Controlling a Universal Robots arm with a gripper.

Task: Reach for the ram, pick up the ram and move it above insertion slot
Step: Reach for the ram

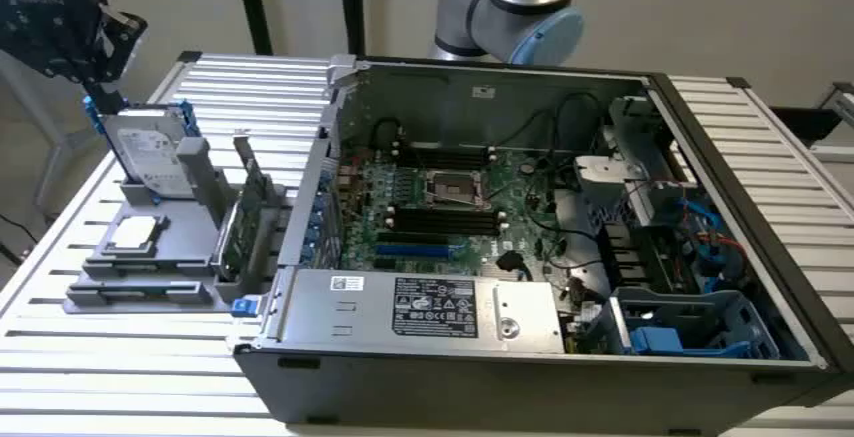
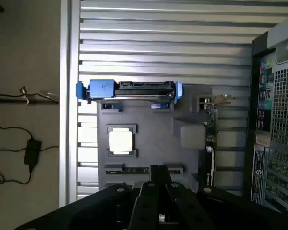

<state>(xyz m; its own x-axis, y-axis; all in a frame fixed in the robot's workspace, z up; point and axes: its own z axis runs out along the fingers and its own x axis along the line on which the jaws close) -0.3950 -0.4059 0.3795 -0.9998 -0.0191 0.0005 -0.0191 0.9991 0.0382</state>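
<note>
We are reaching: our gripper (image 2: 158,172), jaws shut and empty, hangs above the ram (image 2: 129,169), lower centre; grasping needs them opened.

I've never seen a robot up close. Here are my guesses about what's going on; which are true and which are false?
1. The computer case lies open, with its motherboard showing. True.
2. The fingers are clamped on the ram. False: they are shut on nothing and hang above the ram, which lies in the gray holder.
3. A silver hard drive stands upright on that holder. True.
4. The holder sits inside the case. False: it rests on the slatted table, beside the case on the exterior view's left.
</note>
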